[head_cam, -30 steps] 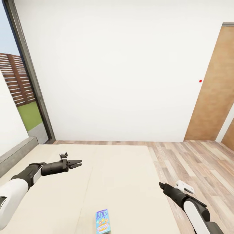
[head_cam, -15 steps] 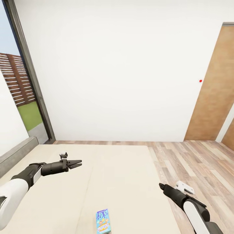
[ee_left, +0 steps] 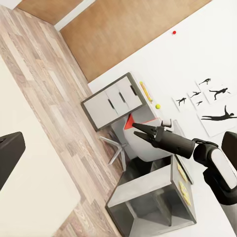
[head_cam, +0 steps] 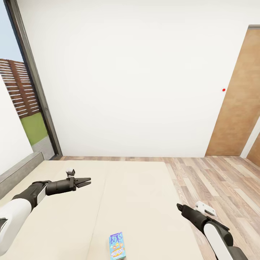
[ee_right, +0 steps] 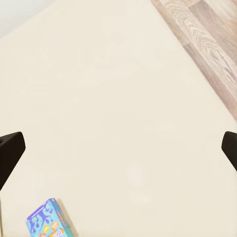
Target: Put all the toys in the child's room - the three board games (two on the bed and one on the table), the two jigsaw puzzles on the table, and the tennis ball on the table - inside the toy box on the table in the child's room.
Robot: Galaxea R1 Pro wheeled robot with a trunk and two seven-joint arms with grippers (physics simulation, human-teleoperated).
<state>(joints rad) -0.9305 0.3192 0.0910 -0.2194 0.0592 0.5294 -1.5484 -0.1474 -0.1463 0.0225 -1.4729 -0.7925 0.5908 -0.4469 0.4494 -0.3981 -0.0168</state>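
A small teal-blue board game [head_cam: 117, 245] lies flat on the cream bed [head_cam: 137, 202] near the view's lower edge. My left gripper [head_cam: 87, 181] hovers open over the mattress, far up and left of the game. At the bed's right side my right gripper [head_cam: 178, 206] is held open, its fingers [ee_right: 10, 150] wide apart above the mattress, with the game [ee_right: 47, 222] off to their left and nearer me. Across the room, the left wrist view catches the table [ee_left: 111, 101] carrying the tennis ball [ee_left: 158, 106] and a long yellow box [ee_left: 145, 91]. The toy box cannot be made out.
Wood-plank floor [head_cam: 216, 180] runs along the bed's right side to a wooden door [head_cam: 238, 101]. A dark-framed window [head_cam: 29, 83] stands left, with a grey headboard ledge [head_cam: 18, 173] under it. A red-and-white chair [ee_left: 131, 123] stands by the desk's dark-grey corner section [ee_left: 148, 197].
The whole picture has slid slightly, so the camera moved a little. Both arms hold the same pose and the game lies where it was.
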